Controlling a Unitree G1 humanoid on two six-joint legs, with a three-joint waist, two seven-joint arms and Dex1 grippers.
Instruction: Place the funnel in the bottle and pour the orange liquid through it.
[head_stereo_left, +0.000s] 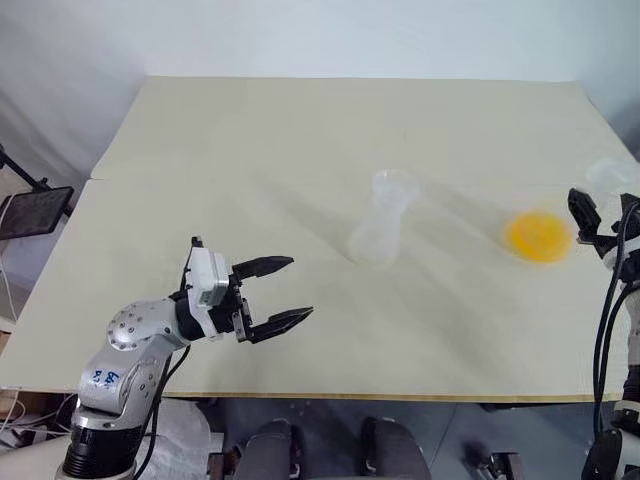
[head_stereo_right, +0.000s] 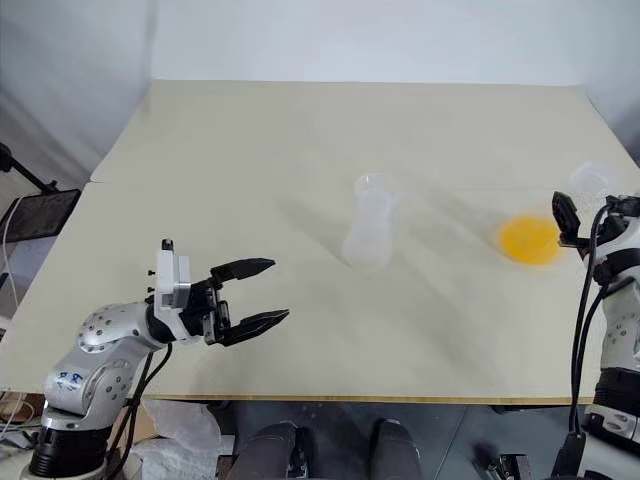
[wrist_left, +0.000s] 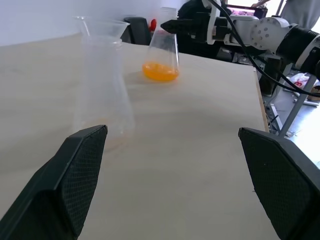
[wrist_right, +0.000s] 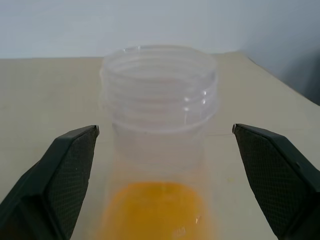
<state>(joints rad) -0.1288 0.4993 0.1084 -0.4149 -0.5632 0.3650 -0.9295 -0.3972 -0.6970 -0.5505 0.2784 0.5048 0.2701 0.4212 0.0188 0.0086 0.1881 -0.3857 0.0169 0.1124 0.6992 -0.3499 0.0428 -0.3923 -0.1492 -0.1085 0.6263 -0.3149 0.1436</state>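
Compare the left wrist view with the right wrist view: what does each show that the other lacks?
Left wrist view: the bottle, the open left gripper, and the right gripper by the flask neck. Right wrist view: the flask's ridged mouth close up, between open fingers. Both: flask, orange liquid, table.

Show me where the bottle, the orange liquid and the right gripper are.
bottle (head_stereo_left: 378, 232): left eye view, on its clear body.
orange liquid (head_stereo_left: 539, 237): left eye view, middle of the pool.
right gripper (wrist_left: 176, 25): left wrist view, by its black fingertips at the flask's neck.
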